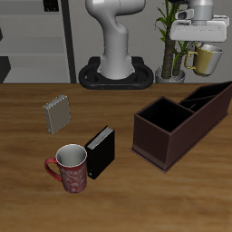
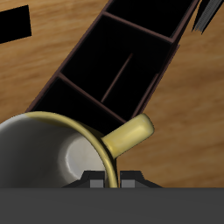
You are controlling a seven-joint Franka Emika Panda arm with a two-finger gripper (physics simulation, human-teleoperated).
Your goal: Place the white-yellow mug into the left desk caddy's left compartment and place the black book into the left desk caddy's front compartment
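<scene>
Neither item is stowed yet: the claw [image 1: 203,47] grips the glossy cream-yellow mug [image 1: 207,60] high above the dark maroon box caddy [image 1: 181,122]; the thick black hardcover book [image 1: 100,151] waits on the tabletop [image 1: 27,190].

Red patterned mug [image 1: 69,169] upright near the front, grey notebook [image 1: 57,113] (ribbed) farther back

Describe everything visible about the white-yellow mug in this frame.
The white-yellow mug is glossy pale cream-yellow with a curved yellow handle and a whitish inside that looks empty. It is upright, lifted well above the table, held at its rim by the gripper, above the far end of the left desk caddy. Nothing else touches it.
</scene>
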